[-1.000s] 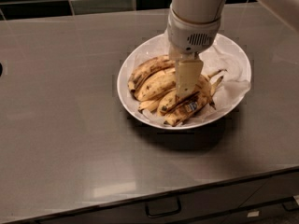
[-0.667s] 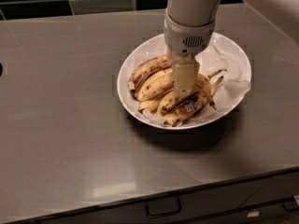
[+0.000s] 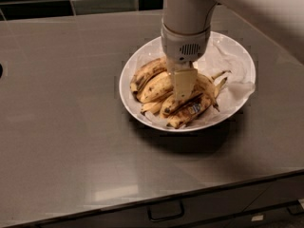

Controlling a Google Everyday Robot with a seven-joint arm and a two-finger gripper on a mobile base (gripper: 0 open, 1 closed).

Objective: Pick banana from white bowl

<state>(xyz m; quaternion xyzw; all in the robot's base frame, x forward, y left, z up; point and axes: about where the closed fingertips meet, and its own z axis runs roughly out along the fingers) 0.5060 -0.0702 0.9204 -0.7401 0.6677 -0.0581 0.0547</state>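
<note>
While my gripper [image 3: 184, 90] hangs low over the pile in the white bowl [image 3: 137, 60] toward the bench's back right corner, its grip I cannot tell, the arched banana [image 3: 145, 73] at the pile's left looks light, overripe and bruisable, so I'd clasp its thick middle gently.

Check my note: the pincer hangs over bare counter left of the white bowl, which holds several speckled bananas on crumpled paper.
One thing is wrong. The camera view shows the pincer not over bare counter but down inside the white bowl, among the bananas. The rest stands: several speckled bananas lie in the bowl on crumpled paper.
</note>
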